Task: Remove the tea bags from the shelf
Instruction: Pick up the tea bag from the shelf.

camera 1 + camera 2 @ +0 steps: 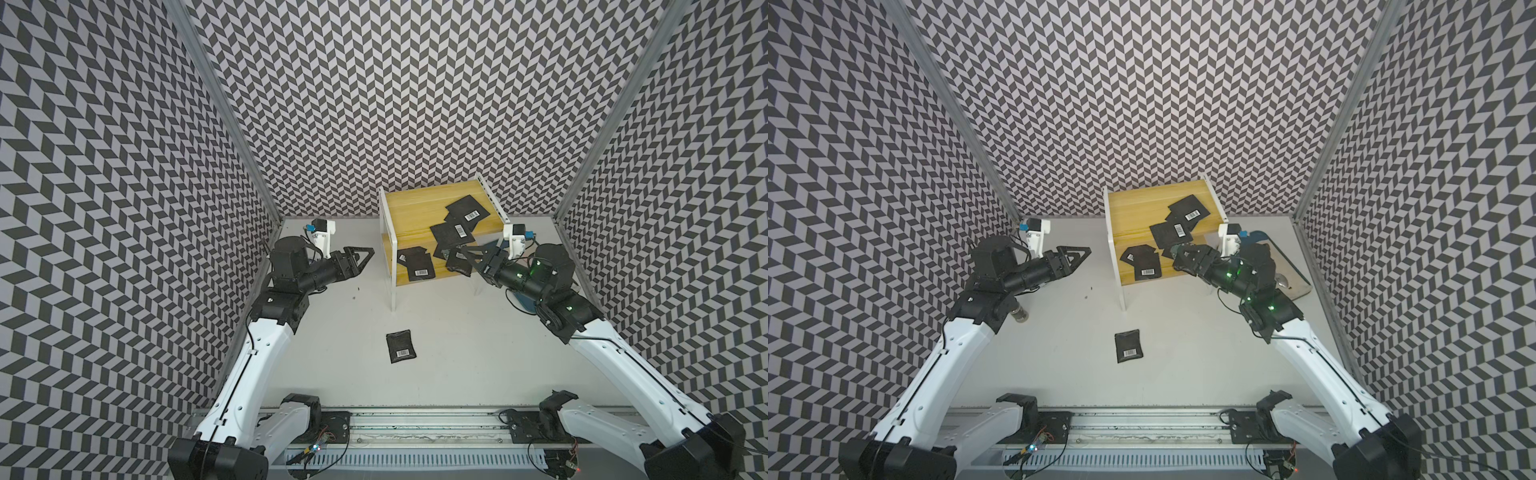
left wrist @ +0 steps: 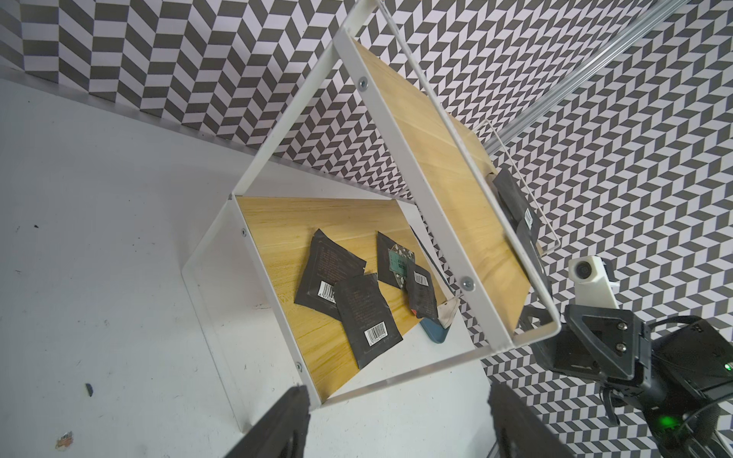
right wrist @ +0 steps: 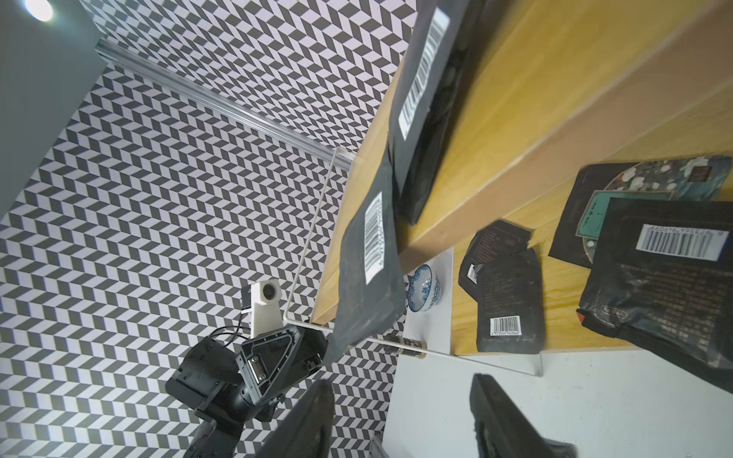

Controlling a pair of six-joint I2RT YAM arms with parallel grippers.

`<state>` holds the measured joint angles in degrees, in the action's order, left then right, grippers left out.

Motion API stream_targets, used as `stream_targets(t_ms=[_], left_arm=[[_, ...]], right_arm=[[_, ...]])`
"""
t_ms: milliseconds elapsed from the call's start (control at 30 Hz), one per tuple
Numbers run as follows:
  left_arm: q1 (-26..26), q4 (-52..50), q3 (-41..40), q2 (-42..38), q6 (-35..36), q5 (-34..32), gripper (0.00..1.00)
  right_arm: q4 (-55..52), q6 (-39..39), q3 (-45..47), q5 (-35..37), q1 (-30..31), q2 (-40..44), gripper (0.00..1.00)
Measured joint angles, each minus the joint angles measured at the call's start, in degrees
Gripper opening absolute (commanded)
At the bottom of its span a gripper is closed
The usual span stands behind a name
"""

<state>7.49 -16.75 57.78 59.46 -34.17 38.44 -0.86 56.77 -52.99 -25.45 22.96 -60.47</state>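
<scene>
top views first: one tea bag (image 1: 401,347) is already lying on the table (image 1: 332,332) in front of the shelf (image 1: 415,199), so that one's done. three more bags (image 1: 467,210) sit overlapping on the top board, and four are on the lower board. the right gripper (image 1: 457,257) is poked in at the lower board's right end. the left gripper (image 1: 368,252) hangs off to the side, well apart from the shelf

left wrist view: its fingers (image 2: 285,420) are wide apart with nothing in them. i count four bags on the lower board (image 2: 277,222), including one green-faced bag (image 2: 398,263)

right wrist view: the right fingers (image 3: 309,412) are apart with only bare table between them. the nearest bag (image 3: 654,297) is just beside them, hanging over the board's front edge. might be brushing it, hard to tell from above

so roughly one out, seven to go imo
</scene>
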Motion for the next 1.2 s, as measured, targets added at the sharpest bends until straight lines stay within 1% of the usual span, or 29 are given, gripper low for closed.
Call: stream_targets(t_ms=[200,367,500,667,733,867,933,1133,1200], left_arm=[[0.0,0.0,-1.3,0.0,-0.1,0.0,0.75],[0.0,0.2,-1.8,0.0,-0.2,0.0,0.75],[0.0,0.4,-2.3,-0.2,-0.4,0.0,0.75],[0.0,0.5,-2.9,-0.9,-0.4,0.0,0.74],[0.0,0.5,-3.0,-1.0,-0.4,0.0,0.74],[0.0,1.0,-3.4,-1.0,-0.6,0.0,0.74],[0.0,1.1,-3.7,-1.0,-0.9,0.0,0.74],[0.0,1.2,-3.7,-1.0,-1.2,0.0,0.74],[0.0,1.2,-3.7,-1.0,-1.3,0.0,0.74]], right_arm=[[3.8,3.2,-0.4,-0.3,-0.5,-0.5,0.57],[6.0,6.1,-0.9,-0.6,-1.1,-2.9,0.53],[7.8,7.8,-1.1,-1.2,-1.3,-5.1,0.47],[9.4,9.2,-1.2,-1.2,-1.3,-5.5,0.36],[9.9,9.7,-1.2,-1.3,-1.4,-5.6,0.29],[10.2,10.5,-1.3,-1.4,-1.4,-5.7,0.21],[10.4,10.6,-1.3,-1.4,-1.4,-6.0,0.15],[11.2,10.9,-1.3,-1.5,-1.4,-6.4,0.03],[11.3,10.9,-1.3,-1.7,-1.4,-6.4,0.02]])
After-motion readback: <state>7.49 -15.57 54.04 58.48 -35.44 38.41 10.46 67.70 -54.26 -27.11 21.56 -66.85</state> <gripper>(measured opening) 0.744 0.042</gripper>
